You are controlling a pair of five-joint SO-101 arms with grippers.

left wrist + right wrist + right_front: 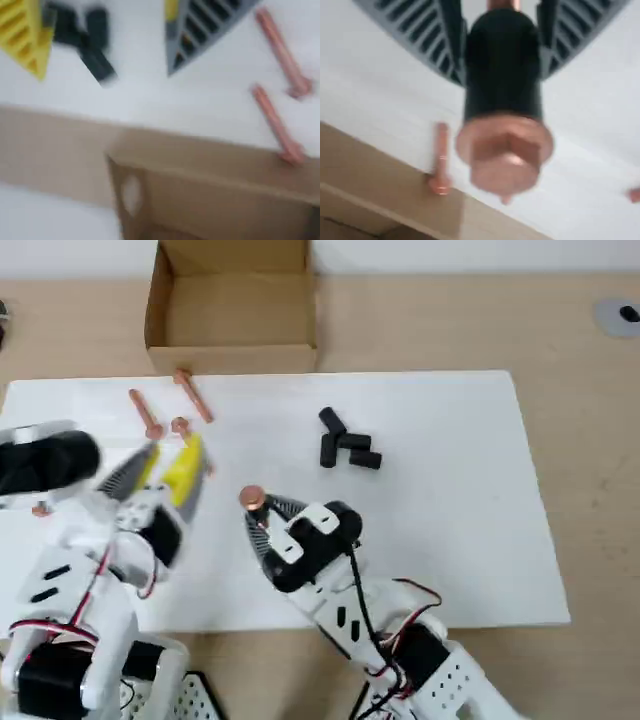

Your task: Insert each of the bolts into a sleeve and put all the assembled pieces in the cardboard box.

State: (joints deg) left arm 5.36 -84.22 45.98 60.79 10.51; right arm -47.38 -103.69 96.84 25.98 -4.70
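Sleeved bolt [252, 499], one; cardboard box [232, 358], one

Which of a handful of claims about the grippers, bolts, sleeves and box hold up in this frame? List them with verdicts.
1. The right gripper is shut on a sleeve with a bolt in it. True.
2. The cardboard box already holds assembled pieces. False: no piece shows inside it in the high view.
3. The left gripper has its fingers apart with nothing held between them. True.
4. The loose sleeves lie in the box. False: they lie clustered on the white sheet.
5. The loose bolts lie on the sheet near the box. True.
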